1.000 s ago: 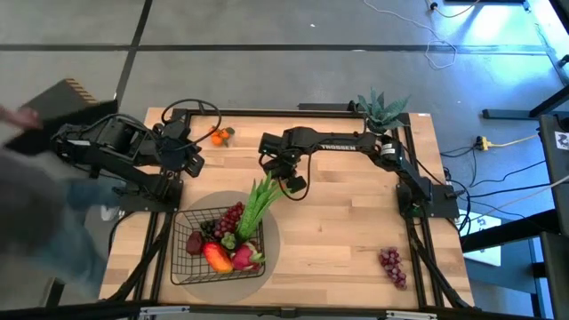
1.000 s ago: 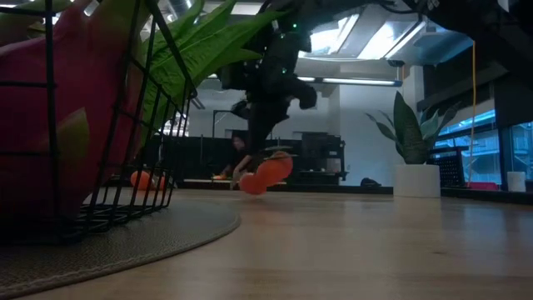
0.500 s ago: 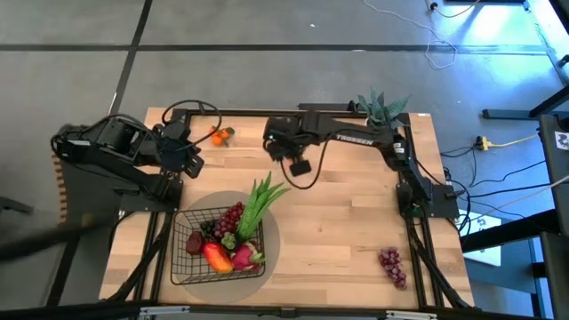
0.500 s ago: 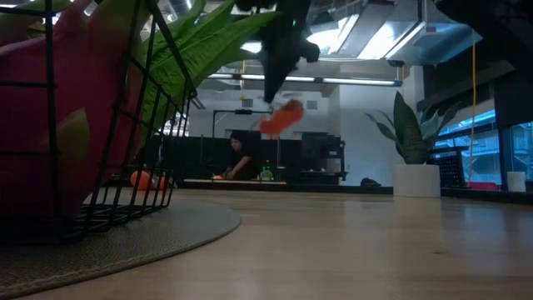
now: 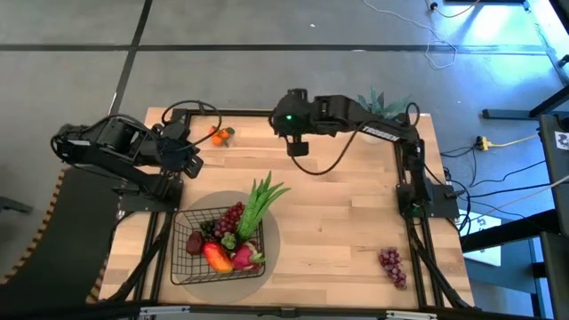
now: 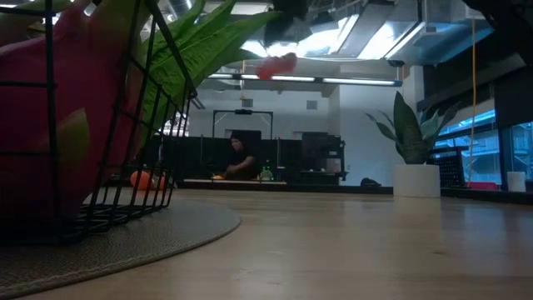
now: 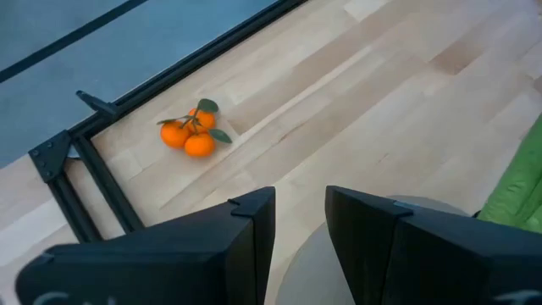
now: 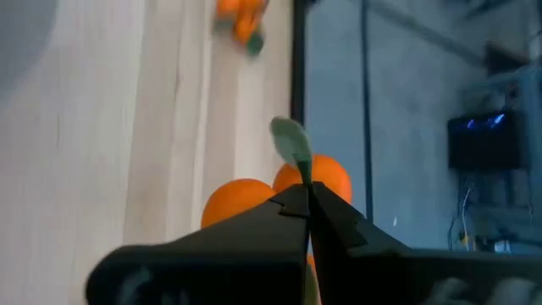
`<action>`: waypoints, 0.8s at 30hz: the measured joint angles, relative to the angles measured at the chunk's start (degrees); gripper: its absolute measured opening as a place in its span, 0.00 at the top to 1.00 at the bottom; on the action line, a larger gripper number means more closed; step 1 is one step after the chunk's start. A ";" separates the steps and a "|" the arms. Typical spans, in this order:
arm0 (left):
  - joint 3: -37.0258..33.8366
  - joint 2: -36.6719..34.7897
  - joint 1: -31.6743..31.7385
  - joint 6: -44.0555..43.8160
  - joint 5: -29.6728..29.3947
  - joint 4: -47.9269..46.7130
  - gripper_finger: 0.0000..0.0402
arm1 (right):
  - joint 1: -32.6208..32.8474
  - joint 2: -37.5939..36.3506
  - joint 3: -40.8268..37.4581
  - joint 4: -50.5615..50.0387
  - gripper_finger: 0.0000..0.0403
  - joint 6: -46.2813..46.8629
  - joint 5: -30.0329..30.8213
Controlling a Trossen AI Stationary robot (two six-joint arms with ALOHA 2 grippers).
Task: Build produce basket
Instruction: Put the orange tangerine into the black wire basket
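Three small oranges (image 8: 279, 199) are pinched by the leaf stem in the right gripper (image 8: 306, 203), held high above the table (image 5: 356, 213); left gripper (image 7: 301, 220) is parked narrowly open.

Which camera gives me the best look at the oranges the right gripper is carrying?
The right wrist view: the oranges sit just past the shut right gripper, which pinches their leafy stem. The low view shows only a reddish-orange blur hanging high. In the high view the arm hides them. The left wrist view shows only the other orange cluster on the table.
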 joint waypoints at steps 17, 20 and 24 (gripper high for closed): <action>0.00 -0.10 0.00 -0.02 -0.02 -4.54 0.77 | 8.00 -1.62 -0.24 29.99 1.00 3.37 -36.35; 0.00 -0.20 0.00 0.93 -0.43 -4.53 0.77 | 9.18 -1.67 -2.59 36.92 1.00 5.66 -40.85; 0.00 -0.17 0.00 4.69 -0.67 -4.52 0.77 | 10.32 -1.64 -9.25 48.76 1.00 9.62 -45.59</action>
